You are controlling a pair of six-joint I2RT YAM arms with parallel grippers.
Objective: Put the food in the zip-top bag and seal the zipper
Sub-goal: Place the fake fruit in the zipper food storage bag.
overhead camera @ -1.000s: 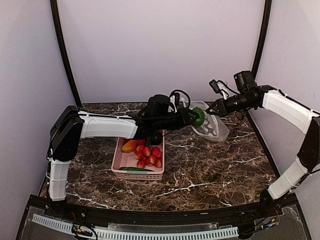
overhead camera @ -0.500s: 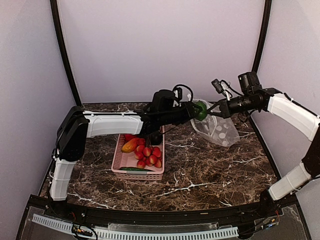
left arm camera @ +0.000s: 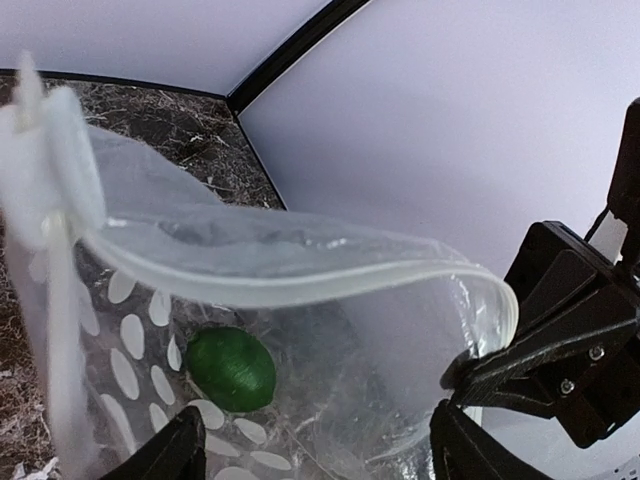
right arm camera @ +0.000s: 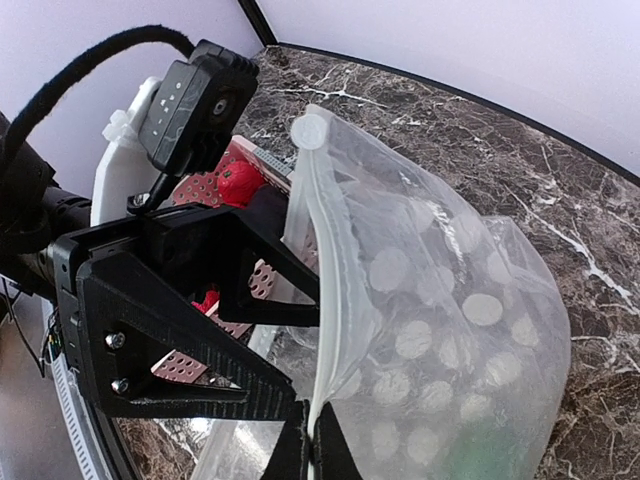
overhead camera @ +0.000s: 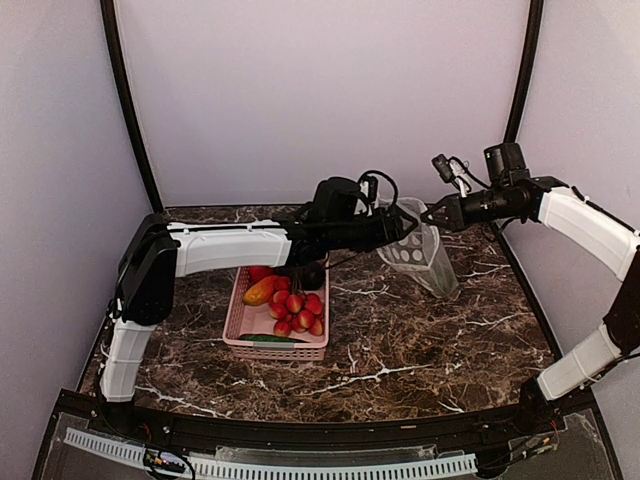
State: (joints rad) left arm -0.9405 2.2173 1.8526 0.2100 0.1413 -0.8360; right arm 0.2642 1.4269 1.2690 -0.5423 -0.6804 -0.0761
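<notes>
L gripper [left arm camera: 315,448] jaws apart at bag [left arm camera: 120,330] mouth; green pepper [left arm camera: 231,368] lies loose inside, below the fingers. R gripper [right arm camera: 305,440] clamped on zipper [right arm camera: 320,300] edge, holding bag up. Other food in pink basket [overhead camera: 240,325].

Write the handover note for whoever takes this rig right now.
Left gripper: jaws open, empty, at the mouth of the clear polka-dotted zip-top bag.
Right gripper: jaws shut on the bag's mouth edge, holding it up.
Done: round green pepper lies inside the bag.
To do: red round fruits, orange-red mango, green cucumber and dark purple eggplant sit in the pink slatted plastic basket; clear zipper strip unsealed.
</notes>
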